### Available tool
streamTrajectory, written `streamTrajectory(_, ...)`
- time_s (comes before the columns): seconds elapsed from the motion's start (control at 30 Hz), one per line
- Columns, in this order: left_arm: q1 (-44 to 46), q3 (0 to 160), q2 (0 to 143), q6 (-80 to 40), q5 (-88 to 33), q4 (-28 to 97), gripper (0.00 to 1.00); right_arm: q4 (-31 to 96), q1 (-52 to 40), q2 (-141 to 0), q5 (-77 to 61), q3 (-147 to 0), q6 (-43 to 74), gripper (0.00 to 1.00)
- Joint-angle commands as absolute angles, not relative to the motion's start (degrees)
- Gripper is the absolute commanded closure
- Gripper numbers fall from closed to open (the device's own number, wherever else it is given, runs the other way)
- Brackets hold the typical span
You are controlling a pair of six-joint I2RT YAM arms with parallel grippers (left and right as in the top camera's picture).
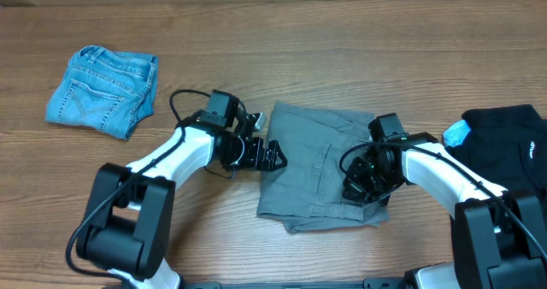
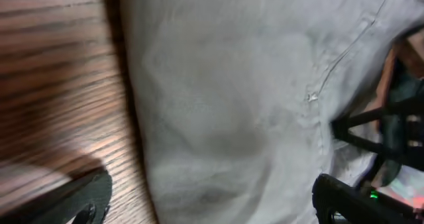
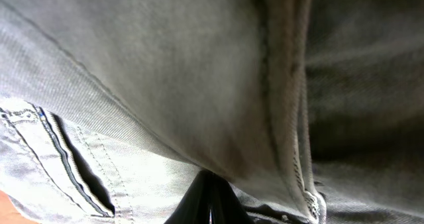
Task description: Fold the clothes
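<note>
The grey shorts (image 1: 318,156) lie partly folded in the middle of the table. My left gripper (image 1: 272,155) is at their left edge. In the left wrist view its fingers (image 2: 212,207) are wide apart, with grey cloth (image 2: 232,98) and its slit pocket seam lying between them. My right gripper (image 1: 363,186) is on the shorts' right side. In the right wrist view its fingers (image 3: 209,201) are pressed together on a fold of grey cloth (image 3: 172,85) near a stitched hem. The light-blue denim shorts (image 1: 104,91) lie folded at the far left. The black garment (image 1: 504,144) lies at the right edge.
A small light-blue item (image 1: 455,133) rests on the black garment's left edge. The wooden table (image 1: 342,50) shows bare at the back and between the denim shorts and the grey shorts. My right arm shows in the left wrist view (image 2: 391,138).
</note>
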State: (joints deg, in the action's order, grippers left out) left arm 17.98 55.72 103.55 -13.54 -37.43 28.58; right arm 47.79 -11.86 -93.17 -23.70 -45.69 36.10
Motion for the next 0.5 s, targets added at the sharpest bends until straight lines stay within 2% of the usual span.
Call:
streamTrajectory(0.0,17.4,54.9,106.8,-13.0,-35.7,28.4,0.01,49.1,-11.4,-92.5,-19.7,-47.0,30.7,0.96)
streamTrajectory(0.1,16.9,55.1,106.8,-10.0,-35.6,28.4,0.04,52.7,-11.4,-89.3,-19.8,-50.5,26.5,0.95)
streamTrajectory(0.17,16.4,55.4,106.8,-9.0,-35.9,28.5,0.11,56.7,-11.4,-87.3,-19.8,-53.2,26.5,0.94)
streamTrajectory(0.27,15.7,56.6,106.7,-7.1,-37.7,28.5,0.37,61.8,-11.4,-84.8,-19.8,-55.9,28.3,0.94)
streamTrajectory(0.3,15.4,58.5,106.7,-5.1,-42.6,28.5,0.53,60.8,-11.4,-84.0,-20.0,-55.9,28.5,0.94)
streamTrajectory(0.37,15.4,59.8,106.7,-5.0,-43.3,28.8,0.46,59.9,-11.4,-84.1,-21.2,-55.9,28.5,0.94)
streamTrajectory(0.47,15.4,61.1,106.7,-4.2,-43.3,28.9,0.44,60.1,-12.3,-84.1,-24.8,-55.7,28.6,0.94)
